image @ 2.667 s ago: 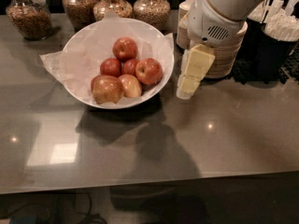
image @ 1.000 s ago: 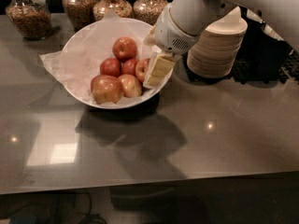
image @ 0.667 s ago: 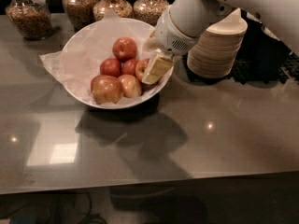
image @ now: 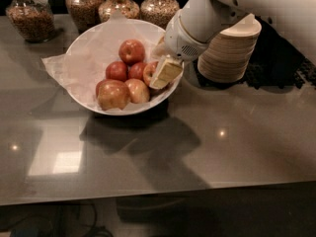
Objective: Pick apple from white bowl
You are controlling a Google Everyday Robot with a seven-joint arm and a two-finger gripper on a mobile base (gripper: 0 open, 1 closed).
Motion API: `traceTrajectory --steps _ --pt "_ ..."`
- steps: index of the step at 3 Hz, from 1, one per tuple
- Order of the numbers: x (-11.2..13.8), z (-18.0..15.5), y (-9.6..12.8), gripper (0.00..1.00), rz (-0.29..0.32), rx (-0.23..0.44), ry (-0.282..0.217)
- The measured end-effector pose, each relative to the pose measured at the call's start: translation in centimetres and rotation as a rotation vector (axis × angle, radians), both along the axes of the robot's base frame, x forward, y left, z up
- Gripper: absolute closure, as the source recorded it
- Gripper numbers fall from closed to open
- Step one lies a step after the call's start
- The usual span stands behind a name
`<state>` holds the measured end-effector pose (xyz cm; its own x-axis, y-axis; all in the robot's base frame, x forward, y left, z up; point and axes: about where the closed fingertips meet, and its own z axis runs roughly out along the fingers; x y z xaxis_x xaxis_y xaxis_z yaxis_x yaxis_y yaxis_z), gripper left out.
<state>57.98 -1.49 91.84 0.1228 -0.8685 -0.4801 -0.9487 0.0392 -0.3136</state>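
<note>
Several apples lie in the white bowl (image: 126, 108) on the tabletop (image: 237, 142). Camera view: the end effector (image: 165, 73) is low inside the bowl's right side, against the apple (image: 148, 73), partly hiding it. It is partly open. The reach looks done; a secure grasp and the lift remain.

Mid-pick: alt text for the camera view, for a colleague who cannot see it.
The gripper reaches from the right over the rim of the white bowl, at the apple, which it partly hides. Other apples lie in the bowl on a grey counter, with stacked beige paper bowls to its right and glass jars behind.
</note>
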Motion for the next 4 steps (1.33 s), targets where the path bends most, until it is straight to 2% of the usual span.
traceTrajectory --steps 2,4 --pt "-0.2 -0.7 -0.6 0.32 -0.012 0.011 0.018" --pt "-0.7 -3.1 1.1 0.31 0.024 0.006 0.069"
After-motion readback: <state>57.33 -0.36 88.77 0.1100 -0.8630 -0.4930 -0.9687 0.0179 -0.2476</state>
